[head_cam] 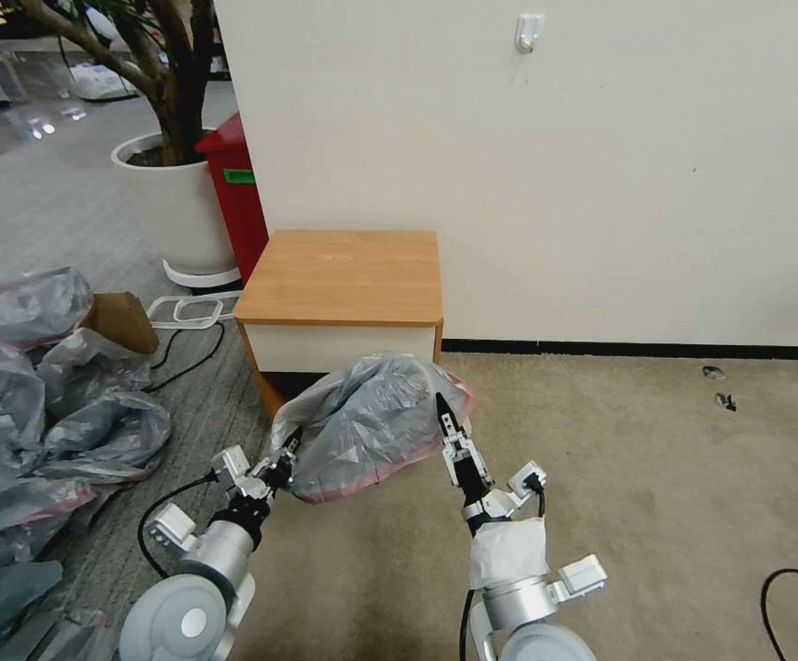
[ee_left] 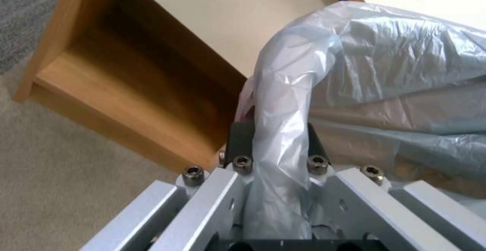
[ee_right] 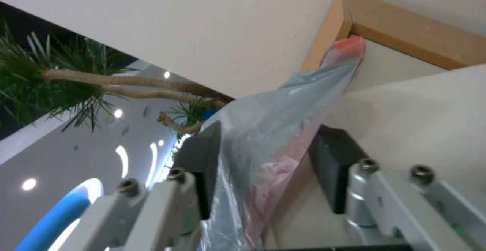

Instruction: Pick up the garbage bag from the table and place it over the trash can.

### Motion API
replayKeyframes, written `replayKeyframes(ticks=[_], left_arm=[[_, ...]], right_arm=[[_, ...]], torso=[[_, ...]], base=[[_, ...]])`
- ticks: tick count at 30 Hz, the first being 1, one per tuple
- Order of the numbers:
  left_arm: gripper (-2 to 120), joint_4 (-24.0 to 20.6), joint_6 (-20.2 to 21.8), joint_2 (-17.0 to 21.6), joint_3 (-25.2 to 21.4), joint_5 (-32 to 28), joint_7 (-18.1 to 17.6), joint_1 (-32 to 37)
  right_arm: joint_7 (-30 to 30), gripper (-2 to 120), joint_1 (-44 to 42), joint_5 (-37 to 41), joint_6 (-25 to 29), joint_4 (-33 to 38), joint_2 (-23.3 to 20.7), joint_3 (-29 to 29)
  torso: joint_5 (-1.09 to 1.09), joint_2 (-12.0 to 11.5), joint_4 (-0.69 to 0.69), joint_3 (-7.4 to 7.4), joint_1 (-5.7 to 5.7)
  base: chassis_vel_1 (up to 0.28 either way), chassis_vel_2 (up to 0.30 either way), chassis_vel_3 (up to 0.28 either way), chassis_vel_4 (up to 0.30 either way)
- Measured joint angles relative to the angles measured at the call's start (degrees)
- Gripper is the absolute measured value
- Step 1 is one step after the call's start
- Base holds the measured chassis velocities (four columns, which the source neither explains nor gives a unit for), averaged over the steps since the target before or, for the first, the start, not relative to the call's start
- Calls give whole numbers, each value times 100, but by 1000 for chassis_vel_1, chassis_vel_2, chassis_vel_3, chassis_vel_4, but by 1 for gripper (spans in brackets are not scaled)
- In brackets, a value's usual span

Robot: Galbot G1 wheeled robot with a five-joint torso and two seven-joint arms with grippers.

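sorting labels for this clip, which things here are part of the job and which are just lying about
Job: garbage bag, held by left gripper; table.
Lying about: heap of grey bags, red bin, plant pot, cardboard box.

grey pink-rimmed garbage bag [head_cam: 371, 427] hangs spread open before the wooden table [head_cam: 343, 275].

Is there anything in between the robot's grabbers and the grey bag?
No. The garbage bag hangs between both grippers, in front of the table. The left gripper pinches one side of it and the right gripper is closing on the other, with plastic bunched between the fingers in both wrist views.
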Motion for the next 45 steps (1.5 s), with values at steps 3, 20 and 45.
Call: replayKeyframes(ticks=[3,20,45], left_arm=[[4,0,0,-7,0,2,0,1],[4,1,18,-111,-72,-2,-165,-87],[4,-682,306,-377,-88,-446,-443,97]], right_arm=[[-4,31,8,-12,4,1,5,1],[-106,0,-19,-138,110,-9,64,-30],[-298,0,140,-528,512,-908,-25,410]], torso=[[0,0,0,0,0],[0,0,0,0,0],[10,0,-1,0,0]], base=[[0,0,0,0],[0,0,0,0],[0,0,0,0]])
